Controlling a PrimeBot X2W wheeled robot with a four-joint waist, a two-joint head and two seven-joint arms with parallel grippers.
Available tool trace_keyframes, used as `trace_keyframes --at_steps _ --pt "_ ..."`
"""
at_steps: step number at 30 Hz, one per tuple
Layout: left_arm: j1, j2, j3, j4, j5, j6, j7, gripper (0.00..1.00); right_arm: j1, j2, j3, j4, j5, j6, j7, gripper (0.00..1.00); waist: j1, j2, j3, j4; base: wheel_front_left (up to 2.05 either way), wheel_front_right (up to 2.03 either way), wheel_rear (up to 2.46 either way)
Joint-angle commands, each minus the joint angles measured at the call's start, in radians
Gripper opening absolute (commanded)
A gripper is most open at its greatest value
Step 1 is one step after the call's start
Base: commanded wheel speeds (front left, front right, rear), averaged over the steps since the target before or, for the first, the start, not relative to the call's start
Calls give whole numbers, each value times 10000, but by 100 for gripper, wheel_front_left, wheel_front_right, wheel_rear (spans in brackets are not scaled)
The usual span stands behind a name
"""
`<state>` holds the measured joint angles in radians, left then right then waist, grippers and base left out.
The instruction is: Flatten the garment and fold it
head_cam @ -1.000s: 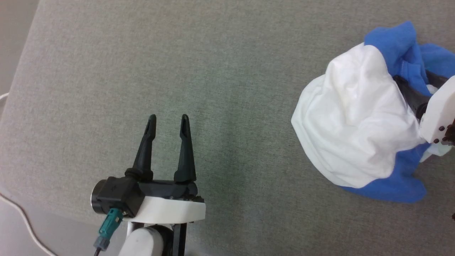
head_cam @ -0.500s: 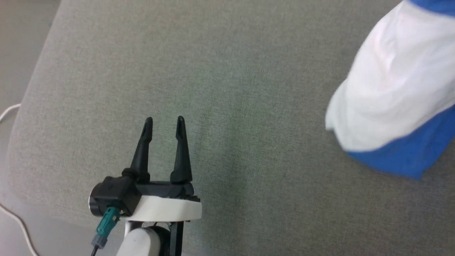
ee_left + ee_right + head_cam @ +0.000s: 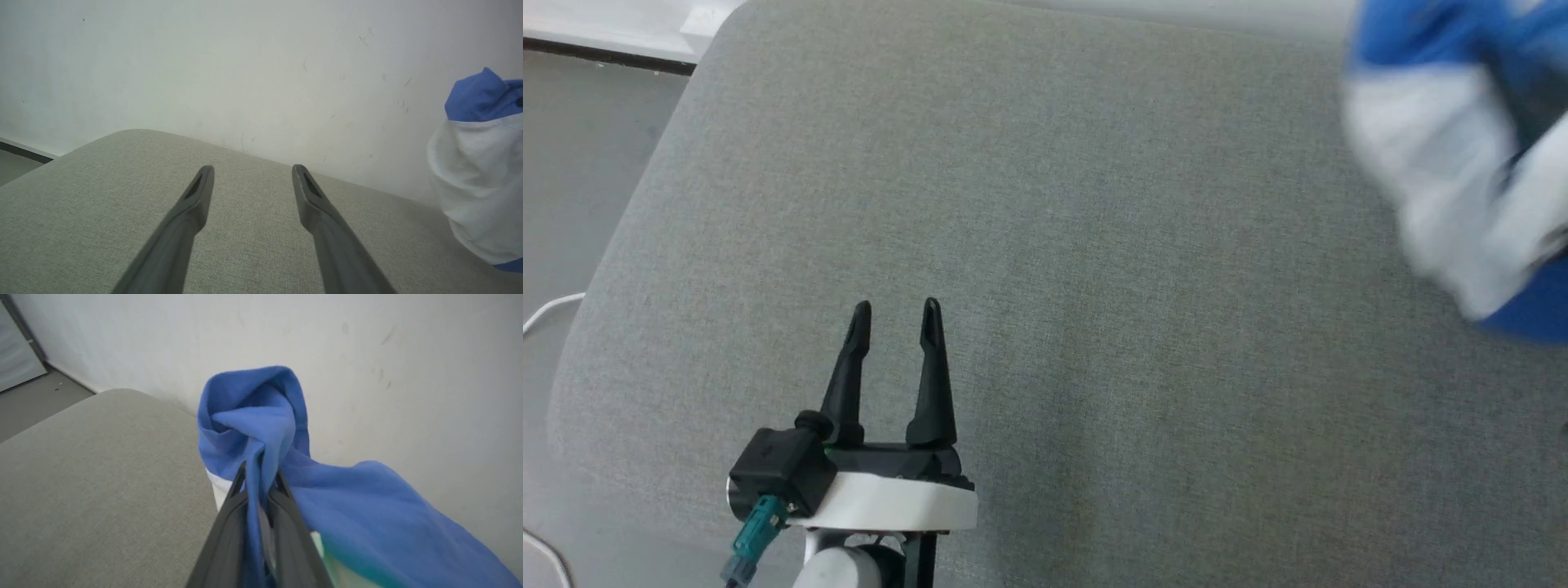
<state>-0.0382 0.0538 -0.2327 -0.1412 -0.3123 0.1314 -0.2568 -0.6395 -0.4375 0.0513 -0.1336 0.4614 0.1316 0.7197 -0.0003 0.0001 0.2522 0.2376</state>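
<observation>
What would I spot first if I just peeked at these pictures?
The bright blue and white garment bunched up at the right, pinched by its blue part in the shut right gripper. Next, the open left gripper, empty over the grey cushion at the lower left.

This looks like a bare indoor test room, more lab than home. A plain white wall (image 3: 245, 61), flecked with scuff marks (image 3: 402, 104), rises right behind a broad grey fabric-covered pad (image 3: 1094, 245) with a rounded corner. Beyond the pad's left edge is a smooth grey floor (image 3: 580, 180), with a dark skirting strip (image 3: 605, 59) at the wall's foot and a loose white cable (image 3: 556, 304) lying on it.
</observation>
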Motion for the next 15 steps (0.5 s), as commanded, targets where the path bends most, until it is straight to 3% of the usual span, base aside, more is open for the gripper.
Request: trace_keyframes --at_steps 1,10,11,12,15 --pt "65 -35 -32 52 -67 -69 -49 100 369 154 255 -1 123 -9 17 0 3 -1 34 26 0 0 0" --pt "-74 -35 -187 273 -275 -157 -49 100 3019 792 3454 759 969 -9 -682 2 3 -1 84 463 0 0 0" --pt "-70 -35 -183 277 -280 -162 -49 100 3144 797 3644 845 982 -9 -838 37 3 -1 80 498 0 0 0" --pt "-62 -35 -178 282 -286 -164 -49 100 3232 791 3773 914 1016 -9 -969 100 3 -1 72 536 0 0 0" --pt "-18 -35 -129 278 -302 -139 -49 100 3205 767 3875 832 1288 -9 -1178 100 3 -1 9 591 0 0 0"
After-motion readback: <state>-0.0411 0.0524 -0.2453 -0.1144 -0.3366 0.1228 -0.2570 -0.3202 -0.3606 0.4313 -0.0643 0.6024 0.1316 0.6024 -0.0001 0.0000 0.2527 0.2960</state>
